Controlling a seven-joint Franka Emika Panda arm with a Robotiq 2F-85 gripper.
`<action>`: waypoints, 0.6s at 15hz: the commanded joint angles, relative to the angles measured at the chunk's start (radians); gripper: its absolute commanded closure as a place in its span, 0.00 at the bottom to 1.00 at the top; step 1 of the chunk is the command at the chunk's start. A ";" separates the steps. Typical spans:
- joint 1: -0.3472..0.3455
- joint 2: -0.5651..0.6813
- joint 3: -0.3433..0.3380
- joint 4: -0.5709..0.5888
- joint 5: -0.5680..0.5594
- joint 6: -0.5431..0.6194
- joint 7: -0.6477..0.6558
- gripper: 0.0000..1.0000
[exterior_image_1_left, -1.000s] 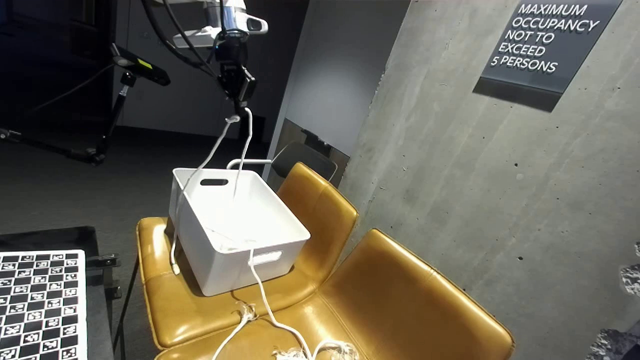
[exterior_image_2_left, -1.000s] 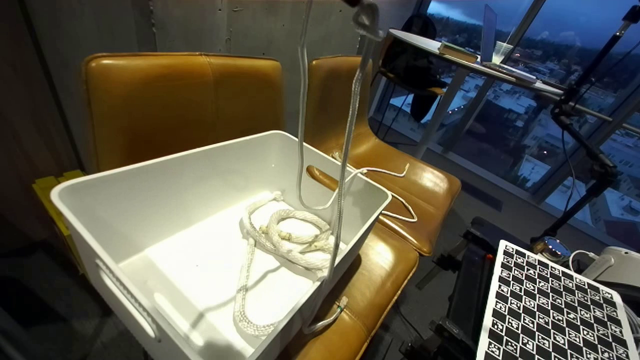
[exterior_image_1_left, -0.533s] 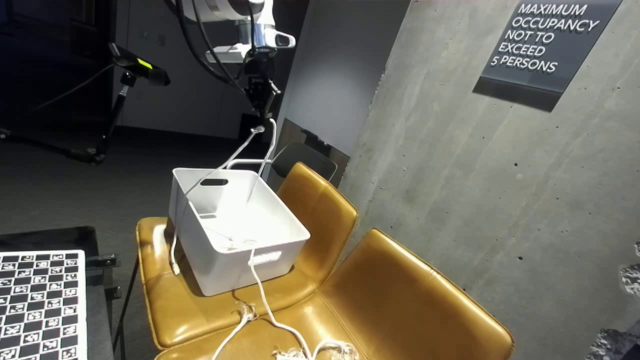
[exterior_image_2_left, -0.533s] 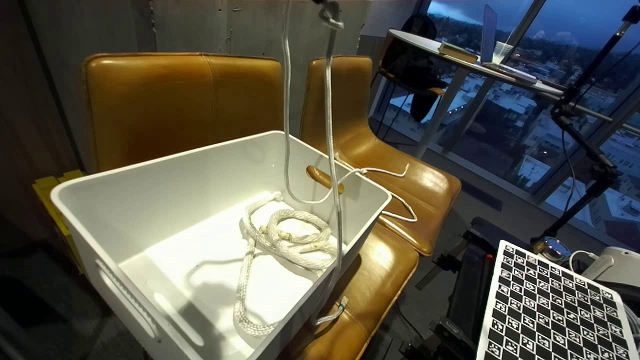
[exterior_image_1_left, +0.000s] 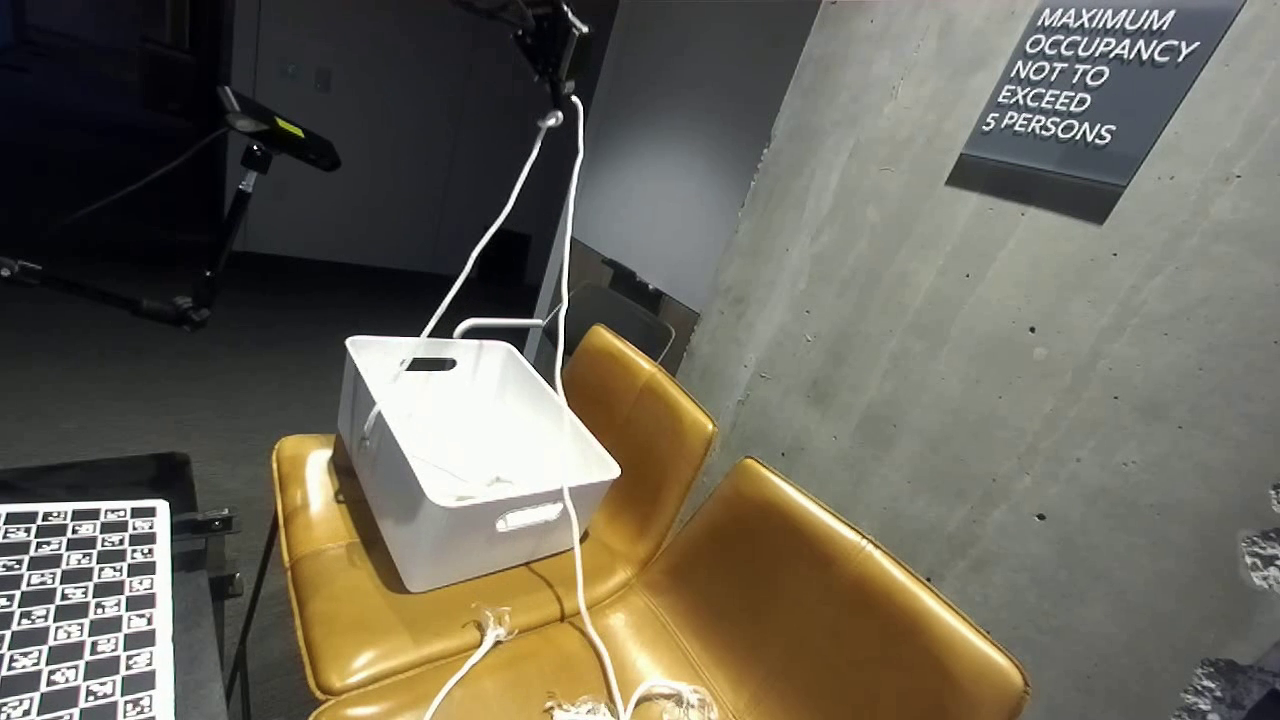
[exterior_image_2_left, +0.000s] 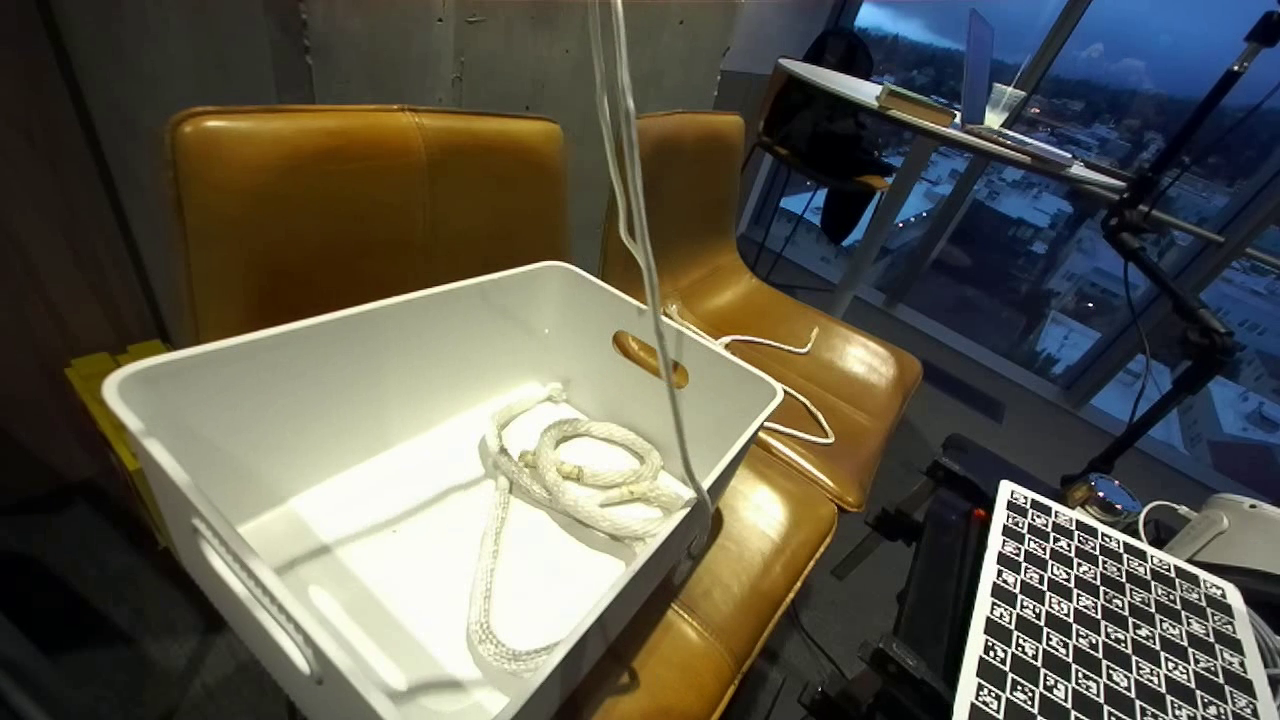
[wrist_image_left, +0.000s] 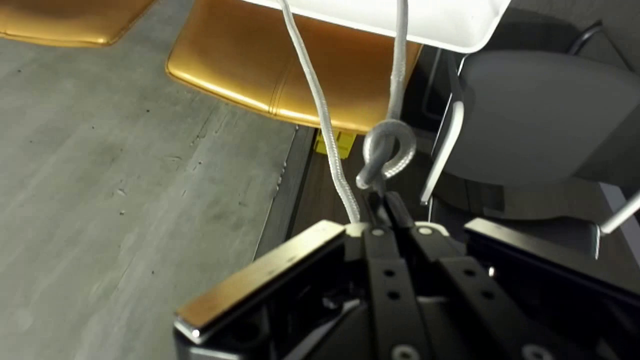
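Here, two fingers (wrist_image_left: 398, 210) gripping one rope (wrist_image_left: 398, 75), one white bin (exterior_image_2_left: 400, 370)

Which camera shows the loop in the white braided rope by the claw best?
The wrist view: the loop appears large, right by the closed claw. In an exterior view, the loop looks tiny, just below the claw; in an exterior view, it's out of frame, with only strands of the white braided rope showing.

Beyond the back edges of the tan chairs (exterior_image_1_left: 820, 560) stands a concrete wall (exterior_image_1_left: 900, 320) bearing an occupancy sign (exterior_image_1_left: 1085, 95). The floor (exterior_image_1_left: 150, 390) is dark, and tall windows (exterior_image_2_left: 1000, 290) near a white-topped table (exterior_image_2_left: 835, 82) show a dusky sky (exterior_image_2_left: 1150, 35).
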 joint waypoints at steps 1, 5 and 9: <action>0.031 0.052 -0.010 0.243 -0.002 -0.127 -0.023 0.99; 0.037 0.099 -0.021 0.439 -0.002 -0.216 -0.047 0.99; 0.035 0.183 -0.037 0.560 0.020 -0.263 -0.084 0.99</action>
